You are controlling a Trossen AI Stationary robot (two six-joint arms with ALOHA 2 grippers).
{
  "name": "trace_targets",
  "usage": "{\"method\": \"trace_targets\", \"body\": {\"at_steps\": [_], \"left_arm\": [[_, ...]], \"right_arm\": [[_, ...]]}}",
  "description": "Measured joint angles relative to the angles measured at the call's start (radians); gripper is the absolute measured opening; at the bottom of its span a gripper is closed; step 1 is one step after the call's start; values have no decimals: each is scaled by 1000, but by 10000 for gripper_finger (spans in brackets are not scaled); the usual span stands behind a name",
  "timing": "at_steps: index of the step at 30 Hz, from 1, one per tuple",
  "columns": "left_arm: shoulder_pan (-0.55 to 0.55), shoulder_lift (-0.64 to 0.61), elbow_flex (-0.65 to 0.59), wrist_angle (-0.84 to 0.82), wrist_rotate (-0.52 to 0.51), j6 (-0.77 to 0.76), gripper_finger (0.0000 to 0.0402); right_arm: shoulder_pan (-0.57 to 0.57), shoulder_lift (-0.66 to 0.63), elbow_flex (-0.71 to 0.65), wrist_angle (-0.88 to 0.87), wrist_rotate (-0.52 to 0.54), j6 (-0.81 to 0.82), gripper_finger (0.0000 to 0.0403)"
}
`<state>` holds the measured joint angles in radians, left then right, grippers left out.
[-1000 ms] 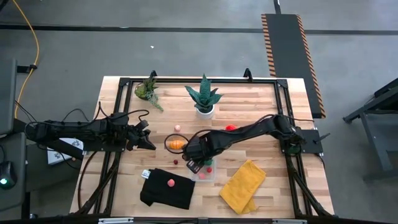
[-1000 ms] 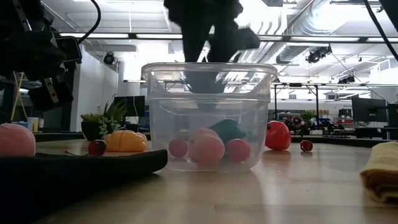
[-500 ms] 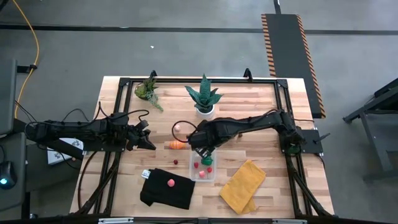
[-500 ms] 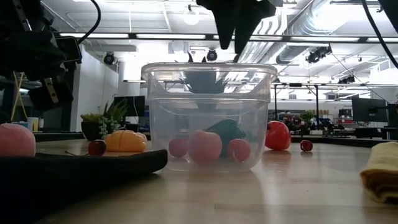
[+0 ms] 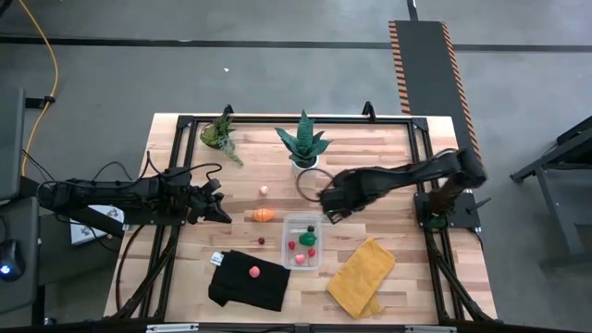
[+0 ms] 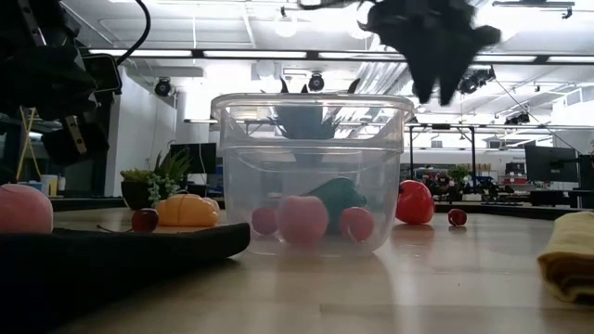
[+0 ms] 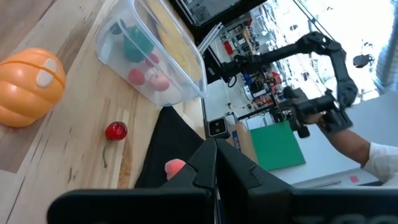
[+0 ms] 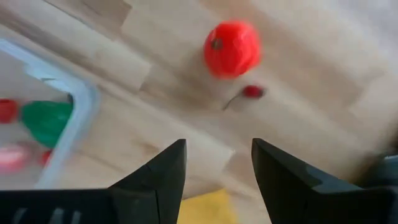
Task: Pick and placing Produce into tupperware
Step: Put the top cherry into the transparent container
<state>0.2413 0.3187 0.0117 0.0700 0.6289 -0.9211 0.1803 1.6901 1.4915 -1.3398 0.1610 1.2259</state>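
The clear tupperware stands near the table's middle and holds a green piece, a pink piece and red pieces. My right gripper hangs open above the table, just beyond the tupperware's far right corner. A red tomato and a small cherry lie ahead of it. An orange piece, a pink piece and a cherry lie left of the tupperware. Another pink piece rests on the black cloth. My left gripper waits shut at the left.
A black cloth lies at the near edge left of the tupperware, and a yellow cloth to its right. Two potted plants stand toward the far edge. A person's hand shows beyond the table.
My right gripper has risen from above the tupperware and swung toward the table's right and far side. It now hangs beyond the container's far right corner. The pieces inside the tupperware have stayed put.
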Motion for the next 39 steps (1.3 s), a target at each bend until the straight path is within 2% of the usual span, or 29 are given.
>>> {"method": "trace_targets", "body": {"at_steps": [5, 9, 16, 27, 33, 39], "left_arm": [[0, 0, 0, 0, 0, 0, 1], [0, 0, 0, 0, 0, -4, 1], [0, 0, 0, 0, 0, -4, 1], [0, 0, 0, 0, -5, -2, 1], [0, 0, 0, 0, -12, 2, 1], [0, 2, 0, 0, -12, 10, 1]], "right_arm": [[-5, -198, -320, 302, -114, 292, 172], [-24, -278, -449, 404, -117, 432, 172], [-124, -290, -484, 349, -162, 429, 172], [-329, -284, -493, 332, -162, 378, 171], [-350, -267, -559, 394, -185, 435, 171], [-350, -264, -627, 542, -196, 558, 171]]}}
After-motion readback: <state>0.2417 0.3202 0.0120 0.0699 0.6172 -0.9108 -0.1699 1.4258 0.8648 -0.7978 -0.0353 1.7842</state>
